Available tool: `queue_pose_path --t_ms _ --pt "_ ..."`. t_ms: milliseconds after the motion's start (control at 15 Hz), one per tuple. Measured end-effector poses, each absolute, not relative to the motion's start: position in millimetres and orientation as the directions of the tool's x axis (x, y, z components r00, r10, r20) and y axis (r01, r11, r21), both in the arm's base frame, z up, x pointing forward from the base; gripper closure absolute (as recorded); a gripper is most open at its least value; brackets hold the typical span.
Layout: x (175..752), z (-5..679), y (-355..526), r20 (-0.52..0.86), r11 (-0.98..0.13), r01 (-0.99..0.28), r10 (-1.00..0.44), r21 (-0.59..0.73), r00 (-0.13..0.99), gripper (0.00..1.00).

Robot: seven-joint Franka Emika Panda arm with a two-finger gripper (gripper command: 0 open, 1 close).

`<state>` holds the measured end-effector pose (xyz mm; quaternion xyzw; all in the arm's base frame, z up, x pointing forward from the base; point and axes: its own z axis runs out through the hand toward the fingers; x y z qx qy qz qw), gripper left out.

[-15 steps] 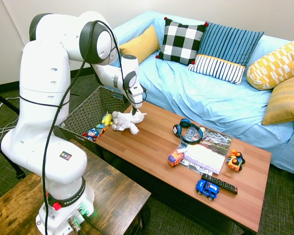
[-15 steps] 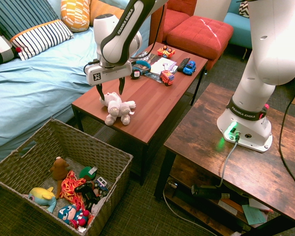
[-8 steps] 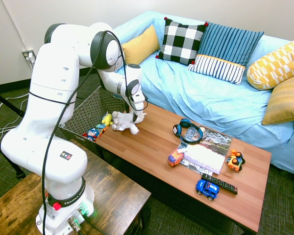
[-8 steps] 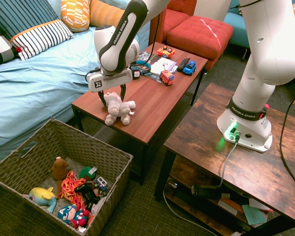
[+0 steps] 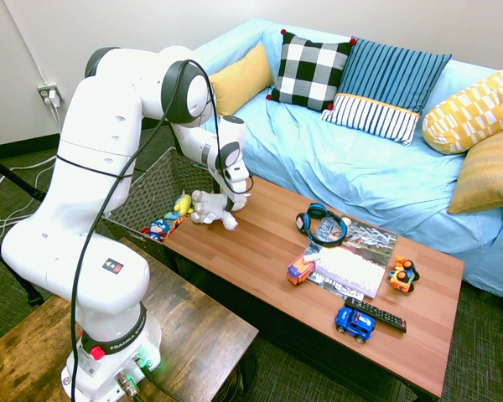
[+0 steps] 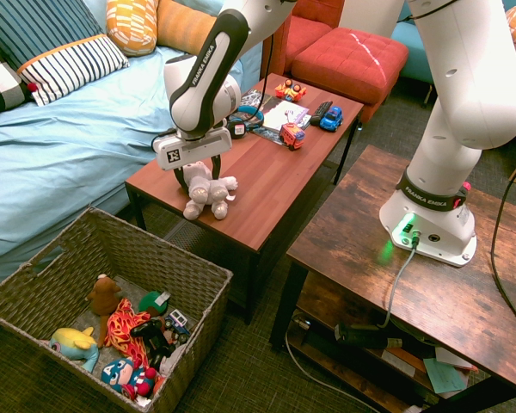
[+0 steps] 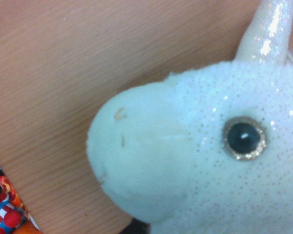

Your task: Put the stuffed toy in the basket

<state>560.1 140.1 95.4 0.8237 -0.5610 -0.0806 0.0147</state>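
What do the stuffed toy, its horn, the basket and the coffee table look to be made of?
Stuffed toy: soft white plush with fine glitter flecks, a glossy bead-like eye. Its horn: shiny, sparkly fabric, probably. Basket: looks woven, wicker or rope-like, in matte grey-brown, though the first exterior view leaves it open. Coffee table: reddish-brown wood or wood-look laminate; visible grain, smooth finish.

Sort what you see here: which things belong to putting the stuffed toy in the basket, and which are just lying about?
Job: stuffed toy, basket, gripper.
Lying about: headphones, remote, blue car, orange truck, magazine.
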Motion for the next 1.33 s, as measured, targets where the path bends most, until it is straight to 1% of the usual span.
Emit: queue_pose_path --t_ms 200,400,600,733,933,1067,1200,1333 --pt "558 92 140 -0.124 -0.391 -0.912 -0.918 0.121 0.377 1.00" --pt "554 89 140 -0.144 -0.442 -0.887 -0.894 0.134 0.424 1.00" --pt "552 102 152 -0.193 -0.544 -0.831 -0.833 0.115 0.519 1.00" --pt "550 130 170 -0.211 -0.617 -0.782 -0.779 0.092 0.590 1.00" --pt "543 180 218 -0.186 -0.726 -0.686 -0.681 0.050 0.708 1.00" --pt "532 198 260 -0.159 -0.798 -0.602 -0.599 0.030 0.785 1.00" --pt "517 202 315 -0.134 -0.861 -0.507 -0.506 0.025 0.852 1.00" --pt "506 186 370 -0.104 -0.896 -0.442 -0.444 0.038 0.890 1.00"
